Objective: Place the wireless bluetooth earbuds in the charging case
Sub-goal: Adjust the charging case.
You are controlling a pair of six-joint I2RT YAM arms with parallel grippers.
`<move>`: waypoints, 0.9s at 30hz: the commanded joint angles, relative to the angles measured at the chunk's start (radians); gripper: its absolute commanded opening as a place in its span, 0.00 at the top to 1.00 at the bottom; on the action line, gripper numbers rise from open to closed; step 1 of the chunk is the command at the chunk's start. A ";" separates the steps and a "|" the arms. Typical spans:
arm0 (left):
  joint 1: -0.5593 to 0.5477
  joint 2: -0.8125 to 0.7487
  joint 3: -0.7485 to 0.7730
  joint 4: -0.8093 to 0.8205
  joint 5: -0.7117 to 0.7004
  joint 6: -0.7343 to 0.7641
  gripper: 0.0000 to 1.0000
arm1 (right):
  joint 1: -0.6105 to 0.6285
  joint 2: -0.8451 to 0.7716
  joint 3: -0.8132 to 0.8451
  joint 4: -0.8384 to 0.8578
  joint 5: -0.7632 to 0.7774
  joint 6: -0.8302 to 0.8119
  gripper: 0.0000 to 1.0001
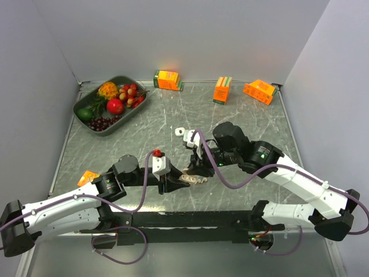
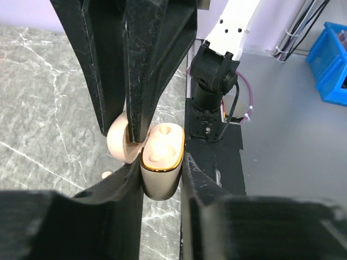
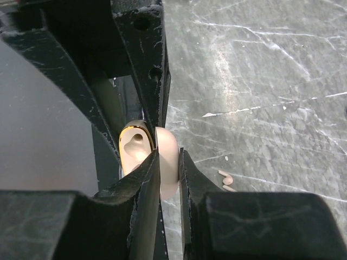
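Left claw [image 2: 161, 165] clamps charging case [image 2: 162, 142]; earbuds [image 3: 223, 174] nearby.

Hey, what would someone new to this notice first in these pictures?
At the middle of the table, the left gripper and the right gripper both clamp the open beige charging case, whose gold-rimmed wells look empty. After that the colour at the back stands out: a fruit tray in the far left corner and three orange juice cartons along the rear edge.
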 commanded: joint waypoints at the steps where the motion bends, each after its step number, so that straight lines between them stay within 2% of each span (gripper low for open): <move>1: -0.001 0.003 0.046 0.026 0.022 0.017 0.80 | 0.007 -0.009 0.041 0.045 0.002 -0.006 1.00; 5: 0.000 0.001 0.042 0.027 0.011 0.017 0.84 | 0.007 -0.018 0.047 0.044 -0.010 -0.003 1.00; 9: 0.000 0.003 0.037 0.030 0.006 0.018 0.99 | 0.007 -0.027 0.050 0.050 -0.032 0.006 1.00; 14: -0.001 -0.008 0.025 0.050 0.003 0.017 0.99 | 0.007 -0.027 0.056 0.047 -0.014 0.020 1.00; 15: -0.001 -0.011 0.019 0.053 0.003 0.017 0.99 | 0.007 -0.027 0.059 0.047 -0.010 0.026 0.96; 16: 0.000 -0.016 0.017 0.058 0.000 0.017 0.99 | 0.007 -0.030 0.058 0.047 -0.004 0.029 0.85; 18: 0.000 -0.019 0.014 0.059 -0.005 0.015 0.99 | 0.007 -0.032 0.061 0.053 0.008 0.038 0.75; 19: -0.001 -0.023 0.013 0.058 -0.005 0.015 0.99 | 0.009 -0.034 0.062 0.055 0.013 0.040 0.67; 22: 0.000 -0.030 0.008 0.055 -0.014 0.015 0.99 | 0.007 -0.040 0.076 0.055 0.028 0.050 0.58; 27: 0.002 -0.040 -0.001 0.052 -0.028 0.012 0.99 | 0.006 -0.052 0.113 0.058 0.045 0.070 0.48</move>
